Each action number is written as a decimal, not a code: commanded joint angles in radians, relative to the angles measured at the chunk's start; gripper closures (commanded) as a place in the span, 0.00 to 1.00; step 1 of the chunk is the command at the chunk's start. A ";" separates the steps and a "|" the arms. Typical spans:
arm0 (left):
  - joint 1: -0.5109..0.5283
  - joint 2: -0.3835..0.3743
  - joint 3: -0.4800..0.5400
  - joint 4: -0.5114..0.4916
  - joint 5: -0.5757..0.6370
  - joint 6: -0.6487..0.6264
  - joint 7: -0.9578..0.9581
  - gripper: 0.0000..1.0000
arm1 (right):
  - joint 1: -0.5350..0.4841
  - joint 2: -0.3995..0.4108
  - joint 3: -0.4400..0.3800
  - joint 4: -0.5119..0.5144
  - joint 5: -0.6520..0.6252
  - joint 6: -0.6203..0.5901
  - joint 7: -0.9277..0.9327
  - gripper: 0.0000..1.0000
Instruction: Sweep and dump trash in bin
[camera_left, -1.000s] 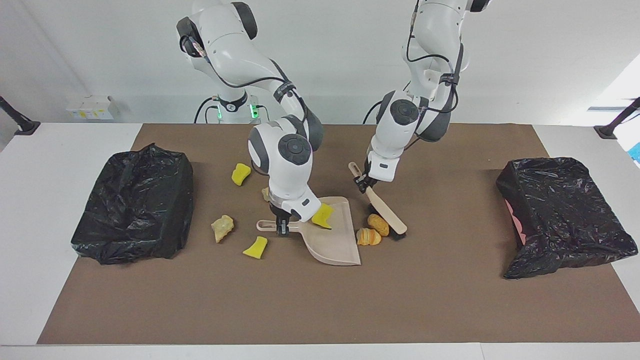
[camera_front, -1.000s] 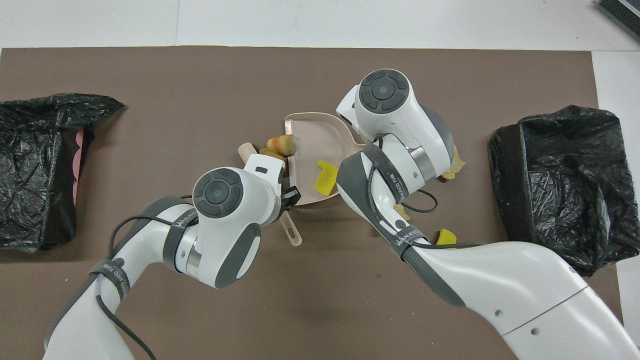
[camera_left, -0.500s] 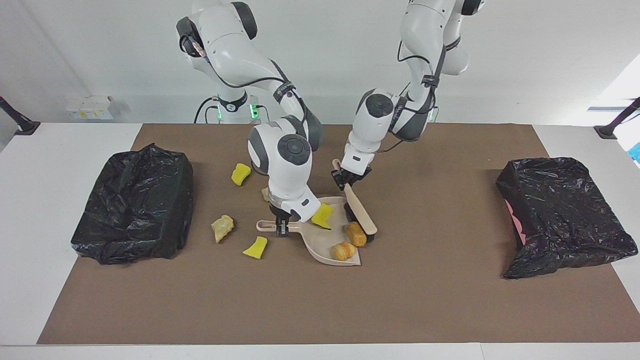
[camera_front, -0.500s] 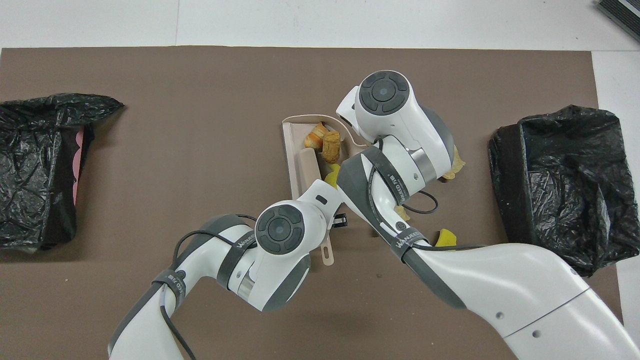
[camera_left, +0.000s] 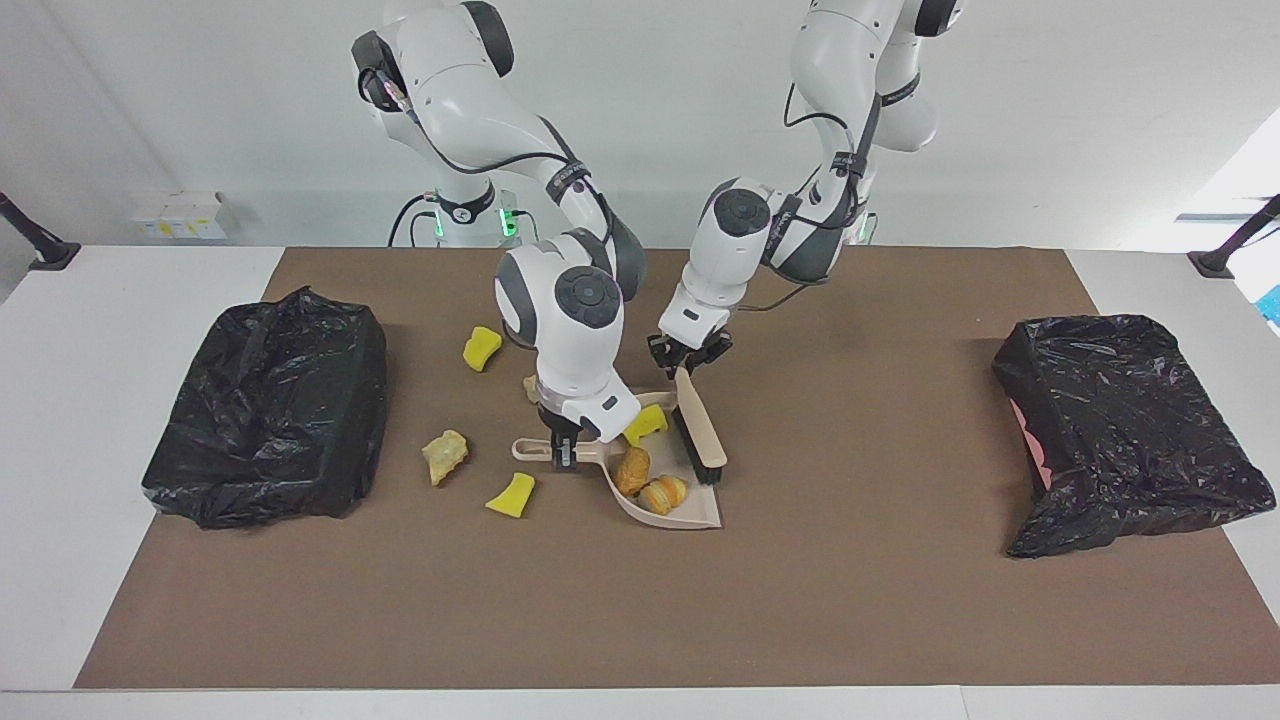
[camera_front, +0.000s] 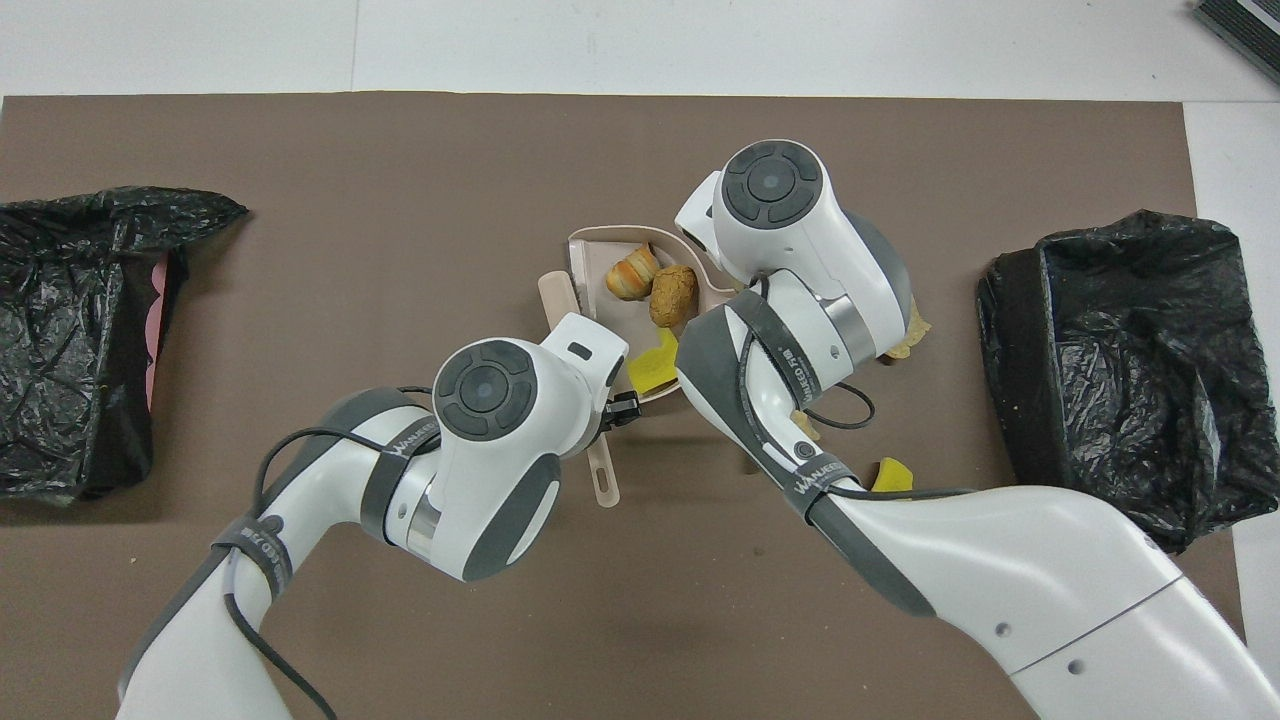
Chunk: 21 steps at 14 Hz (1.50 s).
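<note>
**A:** Two black bin bags, one at each end of the table: one bin (camera_left: 268, 408) toward my right arm's end, the other bin (camera_left: 1130, 430) toward my left arm's end. Both sit on the brown mat (camera_left: 640, 600).

**B:** And between them?

**A:** The beige dustpan (camera_left: 690, 512) lies flat on the mat near the middle. My right gripper (camera_left: 565, 452) is clamped tight on its handle. My left gripper (camera_left: 688, 362) is closed on the handle of the beige brush (camera_left: 698, 432), which slants down with its dark bristles at the pan's open edge, on the side toward my left arm's end.

**B:** What does the trash look like?

**A:** Small rough scraps of three kinds. Two orange-brown bread chunks (camera_left: 648, 484) lie side by side in the pan, crusty and rounded, touching each other. A bright yellow sponge piece (camera_left: 648, 422) sits in the pan too, nearer to me than the bread.

**B:** The rest?

**A:** On the mat, between the pan and the bin at my right arm's end: a yellow wedge (camera_left: 511, 496) beside the pan handle, a pale tan crumpled chunk (camera_left: 444, 454), and a yellow curved piece (camera_left: 481, 347) nearest to me. One more scrap (camera_left: 531, 387) peeks out beside my right wrist; I cannot tell its shape.
</note>
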 joint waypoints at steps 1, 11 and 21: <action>0.010 -0.055 -0.001 -0.005 -0.004 -0.072 0.002 1.00 | -0.080 -0.055 0.013 -0.026 0.059 0.005 0.012 1.00; -0.250 -0.311 -0.007 -0.346 0.017 -0.120 -0.196 1.00 | -0.450 -0.269 0.013 -0.056 0.119 -0.227 -0.340 1.00; -0.274 -0.328 -0.004 -0.407 0.017 -0.084 -0.313 0.00 | -0.807 -0.414 0.002 -0.303 -0.047 0.087 -0.844 1.00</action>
